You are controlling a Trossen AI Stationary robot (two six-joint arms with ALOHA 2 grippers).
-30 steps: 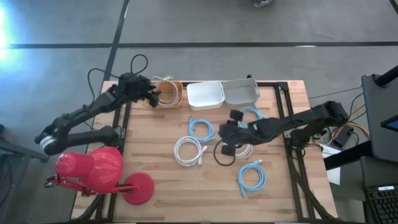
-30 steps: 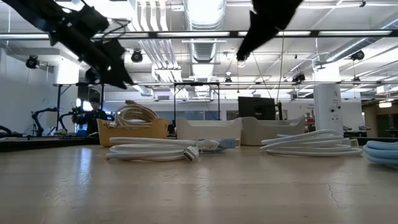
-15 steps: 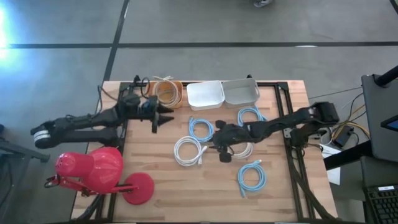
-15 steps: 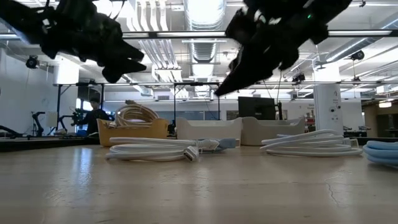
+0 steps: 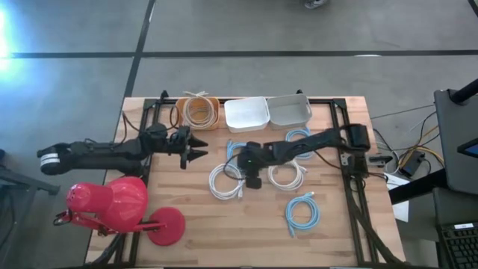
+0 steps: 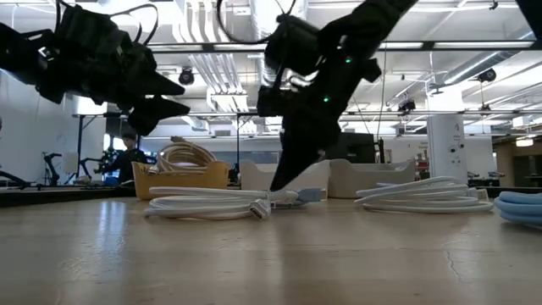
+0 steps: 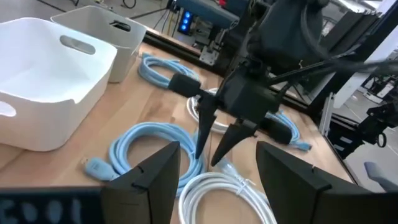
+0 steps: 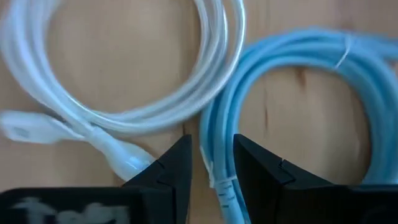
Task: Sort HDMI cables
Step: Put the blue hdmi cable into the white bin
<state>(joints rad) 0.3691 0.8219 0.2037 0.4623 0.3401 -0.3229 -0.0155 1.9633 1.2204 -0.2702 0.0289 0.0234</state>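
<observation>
A tan tub (image 5: 200, 112) at the far edge holds beige coils; a white tub (image 5: 246, 114) and a grey tub (image 5: 290, 110) stand beside it. Light blue coils (image 5: 240, 153) (image 5: 299, 138) (image 5: 301, 211) and white coils (image 5: 226, 181) (image 5: 286, 176) lie flat on the table. My right gripper (image 5: 244, 168) (image 8: 211, 165) is open and points down between the left white coil (image 8: 124, 112) and a light blue coil (image 8: 298, 93). My left gripper (image 5: 198, 147) (image 7: 217, 186) hovers open left of them, pointing toward the table's right. My right gripper comes from above, and its open fingers (image 8: 168, 171) stand on either side of the light blue coil's outer strand (image 8: 211, 146), near its connector. Whether they touch the strand I cannot tell. The coil lies flat on the table.
A red lamp (image 5: 119, 205) lies on the table's near left corner. The table's near middle (image 5: 224, 224) is bare wood. In the low view, the room behind the table shows a person (image 6: 127, 157) far off.
My left gripper has moved from beside the tan tub toward the near edge and lower. My right gripper has swung toward the table's left, from over the right white coil to the gap between the left white and light blue coils, tipping downward and descending.
</observation>
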